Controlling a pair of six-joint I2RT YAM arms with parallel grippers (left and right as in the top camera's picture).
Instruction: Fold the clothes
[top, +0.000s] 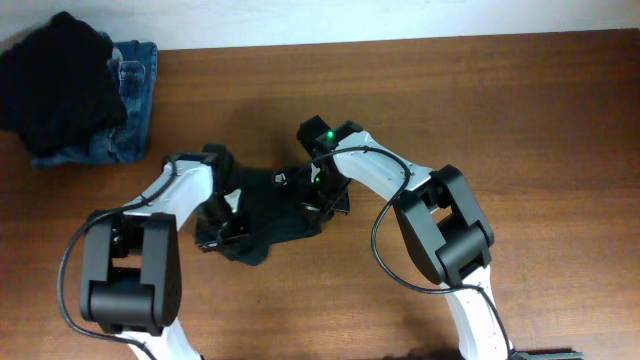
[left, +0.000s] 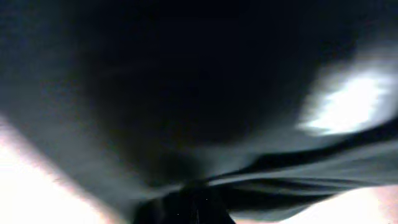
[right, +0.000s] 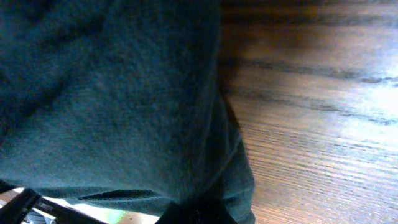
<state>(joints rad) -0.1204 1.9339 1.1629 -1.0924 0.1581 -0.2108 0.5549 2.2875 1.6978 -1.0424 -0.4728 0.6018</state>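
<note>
Gleaming wooden table (top: 500, 100) beneath T-shirt (top: 272, 212)

The overhead view is bright, even and sharp, with soft shadows on the worktop (top: 520, 100). The left wrist view is dim and badly blurred, with one washed-out pale patch at right. In the right wrist view the T-shirt (right: 112, 93) looks soft, and glare streaks the wood at right.

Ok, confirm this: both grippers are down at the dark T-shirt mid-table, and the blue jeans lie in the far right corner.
Wrong on one point: the overhead view shows the blue jeans in the far left corner of the table, under a black garment. The left gripper and right gripper are down at the dark T-shirt mid-table.
</note>
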